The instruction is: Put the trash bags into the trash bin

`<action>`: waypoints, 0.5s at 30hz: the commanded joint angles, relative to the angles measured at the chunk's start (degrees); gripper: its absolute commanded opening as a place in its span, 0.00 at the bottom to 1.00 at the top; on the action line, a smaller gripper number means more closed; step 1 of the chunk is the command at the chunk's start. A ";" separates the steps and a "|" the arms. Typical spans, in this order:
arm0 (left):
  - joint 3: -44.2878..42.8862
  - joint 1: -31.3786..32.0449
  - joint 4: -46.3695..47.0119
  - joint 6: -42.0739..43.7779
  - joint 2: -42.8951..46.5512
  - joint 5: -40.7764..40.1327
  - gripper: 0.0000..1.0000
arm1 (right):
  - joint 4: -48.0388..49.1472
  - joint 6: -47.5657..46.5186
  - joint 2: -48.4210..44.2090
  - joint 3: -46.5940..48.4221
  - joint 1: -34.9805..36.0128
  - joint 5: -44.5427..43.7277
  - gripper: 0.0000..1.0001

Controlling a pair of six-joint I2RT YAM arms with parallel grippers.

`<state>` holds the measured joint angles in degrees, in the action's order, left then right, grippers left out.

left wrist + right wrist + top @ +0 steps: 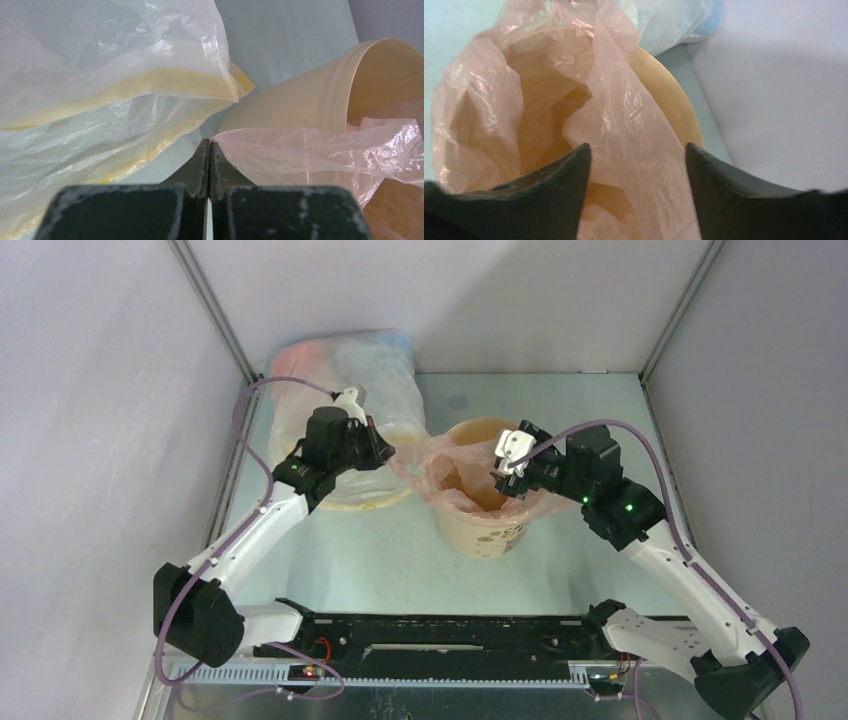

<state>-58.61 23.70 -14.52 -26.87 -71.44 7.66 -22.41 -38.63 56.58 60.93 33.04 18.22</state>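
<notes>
Pale grey walls [90, 440] box in a light metal surface [360, 550]; from above, the round tan paper bucket with dark print [492, 532] stands at centre, the crinkly pale-pink translucent plastic bag [440, 475] draped into and over its mouth, a big clear sack with a yellow hem [385, 370] lying far left. In the left wrist view the left jaws are together, pinching the bag's corner outside the rim; in the right wrist view the right jaws stand apart above the mouth, loose film between them. Roughly half done, I judge; the outside corner has yet to go in.
</notes>
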 commanded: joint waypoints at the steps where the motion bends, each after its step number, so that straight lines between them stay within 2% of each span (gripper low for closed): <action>1: -1.21 -0.24 1.19 1.42 1.39 -0.18 0.00 | 1.08 -1.54 1.13 1.86 0.36 -3.55 0.66; 3: -1.24 -0.24 1.16 1.43 1.40 -0.11 0.00 | 1.88 -1.47 1.80 1.85 0.37 -4.56 0.56; 7: -1.33 -0.24 1.16 1.67 1.40 -0.59 0.00 | 3.18 -1.58 3.22 1.83 0.23 -4.97 0.48; 8: -1.42 -0.19 1.23 1.75 1.33 -0.76 0.00 | 3.76 -1.54 3.46 1.86 0.19 -5.16 0.41; 9: -1.50 -0.23 1.17 1.85 1.26 -0.88 0.00 | 4.35 -1.37 3.65 1.85 0.19 -5.39 0.28; 10: -1.59 -0.24 1.17 1.88 1.22 -0.97 0.00 | 5.11 -0.88 3.71 1.82 0.09 -5.54 0.21; 11: -1.73 -0.24 1.16 1.81 1.09 -0.98 0.00 | 5.96 -0.17 3.59 1.79 -0.35 -5.13 0.08; 12: -1.83 -0.30 1.16 1.75 0.94 -0.98 0.00 | 6.69 0.78 3.40 1.78 -1.04 -4.15 0.00; 15: -2.38 -0.32 1.13 1.88 0.19 -1.19 0.00 | 9.93 4.76 3.18 1.89 -3.99 -0.15 0.00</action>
<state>-58.61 23.70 -14.52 -26.44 -71.44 7.60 -19.46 -38.35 60.31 60.93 32.03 14.63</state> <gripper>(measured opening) 0.003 0.010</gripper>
